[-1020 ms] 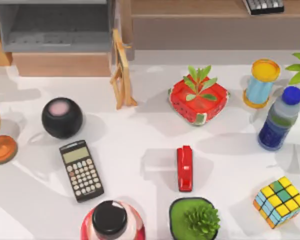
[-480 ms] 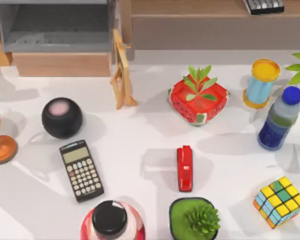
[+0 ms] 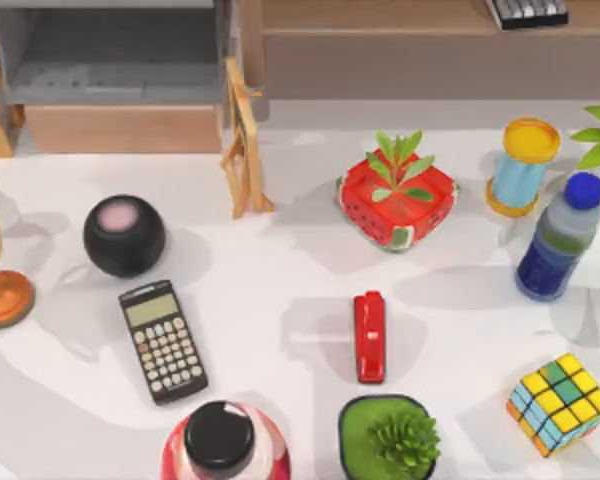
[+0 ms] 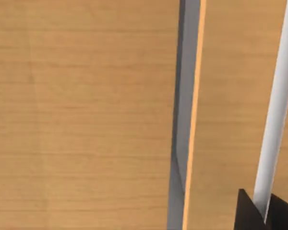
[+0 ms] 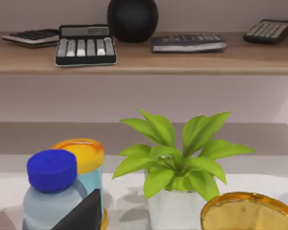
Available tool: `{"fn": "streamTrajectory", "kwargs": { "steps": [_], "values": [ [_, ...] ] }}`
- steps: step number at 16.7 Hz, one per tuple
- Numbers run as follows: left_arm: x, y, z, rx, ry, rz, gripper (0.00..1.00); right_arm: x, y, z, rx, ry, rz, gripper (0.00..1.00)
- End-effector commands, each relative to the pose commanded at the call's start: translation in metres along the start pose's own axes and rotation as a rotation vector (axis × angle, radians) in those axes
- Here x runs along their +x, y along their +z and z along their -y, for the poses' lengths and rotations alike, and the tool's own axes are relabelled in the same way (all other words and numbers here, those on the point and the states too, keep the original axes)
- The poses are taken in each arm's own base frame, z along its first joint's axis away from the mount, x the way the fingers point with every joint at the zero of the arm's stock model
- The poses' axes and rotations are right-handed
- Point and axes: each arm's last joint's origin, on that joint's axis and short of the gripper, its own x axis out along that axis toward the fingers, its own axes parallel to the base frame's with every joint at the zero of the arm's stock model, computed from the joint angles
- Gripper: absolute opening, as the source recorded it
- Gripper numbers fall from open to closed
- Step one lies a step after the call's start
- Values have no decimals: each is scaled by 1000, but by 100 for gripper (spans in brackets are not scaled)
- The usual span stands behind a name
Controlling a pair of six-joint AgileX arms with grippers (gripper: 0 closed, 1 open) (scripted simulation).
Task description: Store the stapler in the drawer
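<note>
Currently the small glossy red stapler [image 3: 370, 337] lies flat on the white table [image 3: 280, 260], between the red watermelon-patterned plant pot [image 3: 396, 203] and the round green succulent pot [image 3: 387, 438]. The wide grey drawer with tan wooden front panel [image 3: 120, 128] stands open at the table's far left. Left gripper [image 4: 266, 213]: dark fingertips against tan wood beside a pale rod; jaw state cannot be told. Right jaw state likewise cannot be told.
</note>
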Motion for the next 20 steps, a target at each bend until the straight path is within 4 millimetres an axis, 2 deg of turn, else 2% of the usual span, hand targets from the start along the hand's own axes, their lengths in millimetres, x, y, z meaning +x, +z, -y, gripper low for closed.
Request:
{"fn": "streamTrajectory", "kwargs": {
  "steps": [3,9,16,20],
  "values": [
    [-18,0,0,5,4,-3,0,0,0,0,0,0,0,100],
    [-23,-1,0,7,5,-4,0,0,0,0,0,0,0,100],
    [-77,0,3,2,-2,-1,0,0,0,0,0,0,0,100],
    [-81,0,3,4,-1,-1,0,0,0,0,0,0,0,100]
  ]
}}
